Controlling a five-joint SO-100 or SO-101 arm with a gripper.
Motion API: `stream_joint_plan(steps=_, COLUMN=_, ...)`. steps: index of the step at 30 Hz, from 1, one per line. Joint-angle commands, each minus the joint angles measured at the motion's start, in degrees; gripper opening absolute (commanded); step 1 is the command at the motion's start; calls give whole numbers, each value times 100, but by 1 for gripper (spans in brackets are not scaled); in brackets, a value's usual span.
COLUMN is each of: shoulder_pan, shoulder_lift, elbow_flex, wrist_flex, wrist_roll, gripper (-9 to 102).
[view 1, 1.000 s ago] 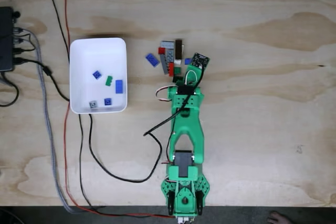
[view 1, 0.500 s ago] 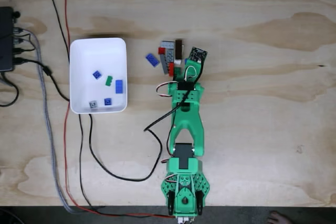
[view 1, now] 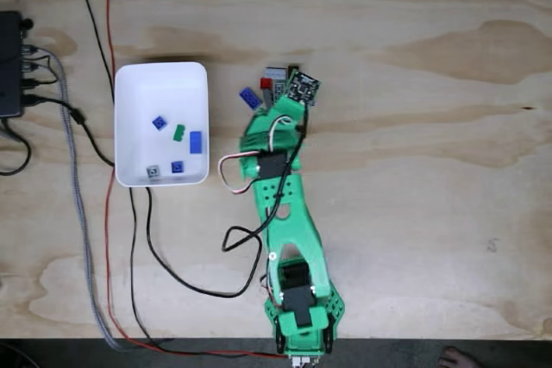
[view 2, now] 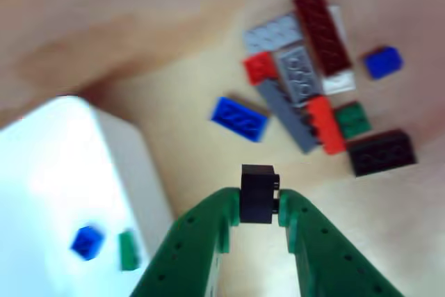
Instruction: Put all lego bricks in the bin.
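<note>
Tool [view 2: 259, 203] clamped on black brick [view 2: 258, 193], between bin [view 2: 104, 165] and brick pile [view 2: 313, 74]

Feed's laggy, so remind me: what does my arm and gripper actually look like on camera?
The arm is bright green printed plastic with black servo blocks at the joints. Black and white cables loop loosely off its left side in the fixed view. A small dark circuit board sits at the wrist. The gripper has two dark green fingers lined with small holes.
</note>
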Motion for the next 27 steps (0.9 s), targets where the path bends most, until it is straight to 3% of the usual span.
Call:
stream_joint_plan(steps=1, shoulder_pan=-1591, shoulder_lift=-765, elbow_flex=-2566, wrist_flex=1556, wrist_roll=501, gripper=0)
stream_joint_plan(steps=5, shoulder_pan=-2294, shoulder_lift=-2707, elbow_flex=-3779, wrist_flex=1925, wrist_roll=580, gripper=1)
stream_joint_plan(steps=6, shoulder_pan=-2347, shoulder_lift=-2997, elbow_flex=-3850, wrist_flex=1846, wrist_roll=615, gripper=8)
stream_joint_plan(steps=8, shoulder_pan=-2320, shoulder_lift=-3208, elbow_flex=-3735, wrist_flex=1503, wrist_roll=835, gripper=36)
stream_joint_plan(steps=10, shoulder_pan=-2268, shoulder_lift=-3103, elbow_flex=-3560, wrist_flex=1266, wrist_roll=1011, gripper=49)
stream_joint_plan(steps=14, shoulder_pan=-2171, shoulder_lift=-2936, elbow_flex=-3524, wrist_flex=1160, wrist_roll=1134, gripper=61)
stream_joint_plan(steps=16, shoulder_pan=-2021, shoulder_lift=-2689, elbow_flex=-3524, wrist_flex=1151, wrist_roll=1187, gripper=54)
stream_joint_plan(steps=19, shoulder_pan=-1257, shoulder_lift=-1854, elbow_flex=-3437, wrist_flex=1099, wrist_roll=1362, gripper=0)
stream_joint_plan(steps=23, shoulder_pan=255, shoulder_lift=-870, elbow_flex=-2013, wrist_flex=1521, wrist_roll=167, gripper=0)
stream_joint_plan(steps=27, shoulder_pan=905, shoulder_lift=-1389, elbow_flex=211, wrist_flex=536, wrist_roll=-1424, gripper=0)
